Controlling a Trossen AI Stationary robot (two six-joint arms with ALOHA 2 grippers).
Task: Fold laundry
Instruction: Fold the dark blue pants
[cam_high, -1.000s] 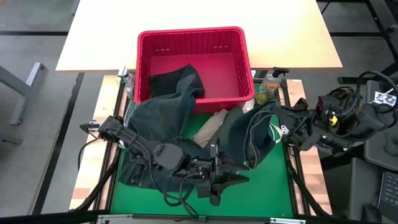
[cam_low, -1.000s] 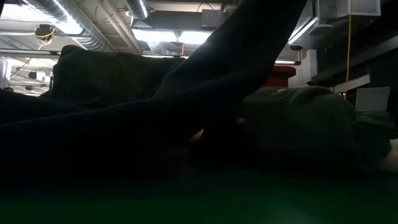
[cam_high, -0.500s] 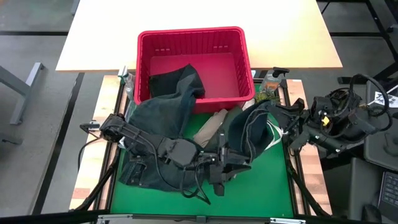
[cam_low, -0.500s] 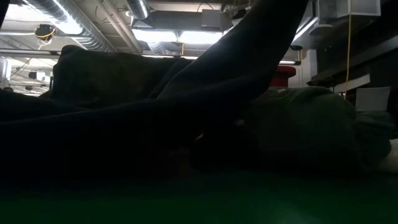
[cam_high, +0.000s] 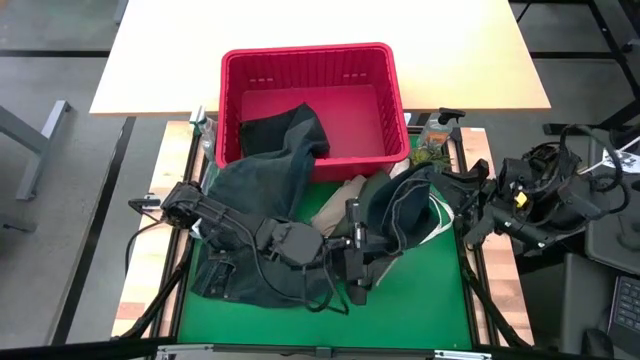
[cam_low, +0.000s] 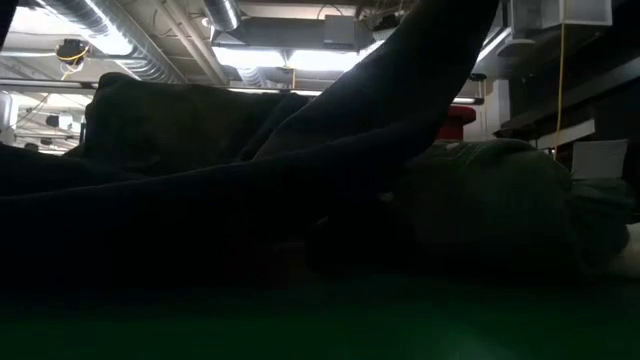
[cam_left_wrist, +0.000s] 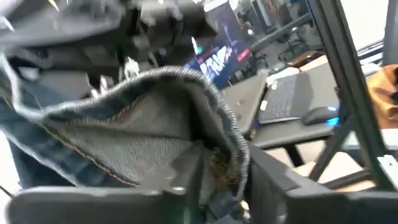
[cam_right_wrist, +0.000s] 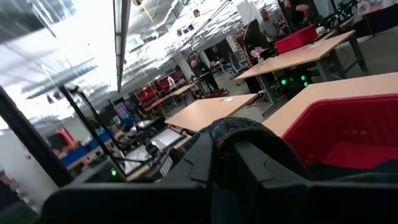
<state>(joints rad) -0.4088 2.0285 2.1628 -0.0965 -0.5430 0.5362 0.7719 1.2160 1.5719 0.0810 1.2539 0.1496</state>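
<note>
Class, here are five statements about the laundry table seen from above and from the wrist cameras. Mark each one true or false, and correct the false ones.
1. The red basket is empty. False: a dark garment lies in it and hangs over its front rim.
2. The right gripper pinches denim jeans. True.
3. The mat under the clothes is green. True.
4. The left gripper hangs over the basket. False: it is over the mat, at the jeans.
5. A tan top lies between the dark clothes. True.

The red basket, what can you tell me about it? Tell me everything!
The red basket is plastic, roughly square, with slatted walls. It stands upright at the far edge of the green mat, partly on the pale tabletop. A black garment lies inside, and a dark grey garment hangs over its near rim onto the mat. Neither pincer touches it.
</note>
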